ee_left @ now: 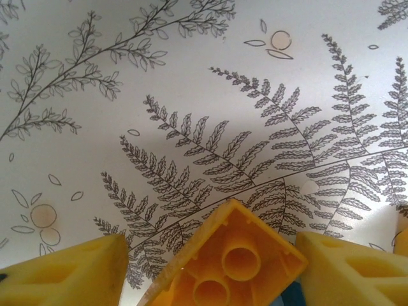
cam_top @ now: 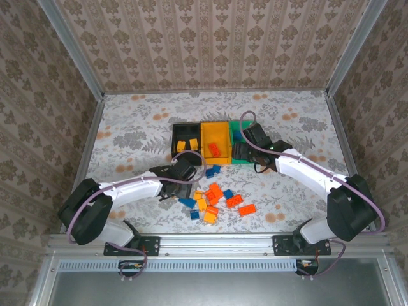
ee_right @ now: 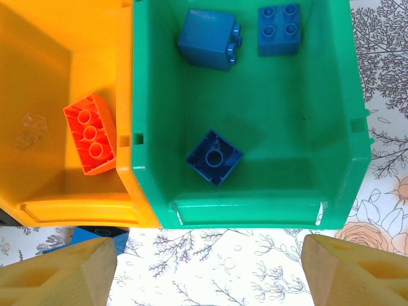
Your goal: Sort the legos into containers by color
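Floral tablecloth [cam_top: 127, 140] under wallpapered walls in the top view; black bin [cam_top: 185, 132], orange-yellow bin [cam_top: 213, 132] and green bin [cam_top: 240, 160] stand joined in a row; yellow bricks [cam_top: 182, 146] lie in the black one, a red-orange brick [cam_top: 215, 150] in the middle one; loose legos [cam_top: 213, 199], a dozen or so in mixed colours, wait nearer the arms, so I'd say well under half done; left gripper [cam_top: 182, 171] sits low beside that pile, right gripper [cam_top: 250, 148] over the green bin.

Left wrist: fingers half-closed around a yellow brick [ee_left: 233, 261] on the cloth; clamped or not, I cannot tell.

Right wrist: jaws wide and empty above the green bin's near wall; three blue bricks [ee_right: 213, 156] inside.
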Robot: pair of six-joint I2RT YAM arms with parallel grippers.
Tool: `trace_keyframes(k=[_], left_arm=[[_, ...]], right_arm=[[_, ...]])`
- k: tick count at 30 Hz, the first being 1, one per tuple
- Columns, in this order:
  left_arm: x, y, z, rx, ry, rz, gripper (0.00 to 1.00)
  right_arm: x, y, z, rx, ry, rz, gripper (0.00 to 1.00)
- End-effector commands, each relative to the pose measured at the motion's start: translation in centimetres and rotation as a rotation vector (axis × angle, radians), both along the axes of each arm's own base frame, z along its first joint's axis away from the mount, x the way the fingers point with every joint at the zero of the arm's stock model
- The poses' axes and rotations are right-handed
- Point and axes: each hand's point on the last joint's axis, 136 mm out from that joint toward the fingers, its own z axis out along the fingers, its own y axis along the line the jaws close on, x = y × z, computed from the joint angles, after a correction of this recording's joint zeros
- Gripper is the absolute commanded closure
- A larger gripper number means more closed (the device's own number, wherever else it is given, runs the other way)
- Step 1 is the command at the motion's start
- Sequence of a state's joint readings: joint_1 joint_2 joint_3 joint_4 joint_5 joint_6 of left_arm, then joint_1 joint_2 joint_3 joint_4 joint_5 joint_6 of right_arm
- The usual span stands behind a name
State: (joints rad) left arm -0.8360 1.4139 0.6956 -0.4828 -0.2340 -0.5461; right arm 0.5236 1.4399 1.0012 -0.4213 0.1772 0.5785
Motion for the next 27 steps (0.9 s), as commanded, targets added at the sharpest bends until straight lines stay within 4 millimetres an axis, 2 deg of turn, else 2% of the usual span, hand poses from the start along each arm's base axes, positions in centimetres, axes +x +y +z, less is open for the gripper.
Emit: trace_keyframes(k=[1,10,15,19,23,24,27], left_arm=[[0.0,0.7,-0.3,0.015,0.014,0.017,0.38],[0.0,0.5,-0.3,-0.003,0.025,0.020,0.60],[0.1,0.3,0.6,-0.022,0.008,0.027,0.68],[0.7,-0.1,2.9,-0.059,-0.038,0.026,0.73],[1.9,-0.9,6.9,-0.104,-0.115,0.008,0.74],[2.3,-1.1,7.9,-0.113,-0.135,0.003,0.74],[4.4,-2.0,11.1,-0.137,-0.211,-0.009,0.74]], right_arm=[[0.2,-0.3,1.2,-0.003,-0.041,-0.007,0.22],[0.2,-0.6,1.4,-0.004,-0.042,-0.015,0.22],[0.2,-0.7,1.6,-0.003,-0.046,-0.022,0.22],[0.2,-0.9,1.6,-0.003,-0.044,-0.029,0.21],[0.1,-1.1,1.2,-0.003,-0.036,-0.032,0.21],[0.0,-1.1,2.2,0.011,-0.059,-0.033,0.21],[-0.2,-1.3,2.2,0.018,-0.063,-0.037,0.21]])
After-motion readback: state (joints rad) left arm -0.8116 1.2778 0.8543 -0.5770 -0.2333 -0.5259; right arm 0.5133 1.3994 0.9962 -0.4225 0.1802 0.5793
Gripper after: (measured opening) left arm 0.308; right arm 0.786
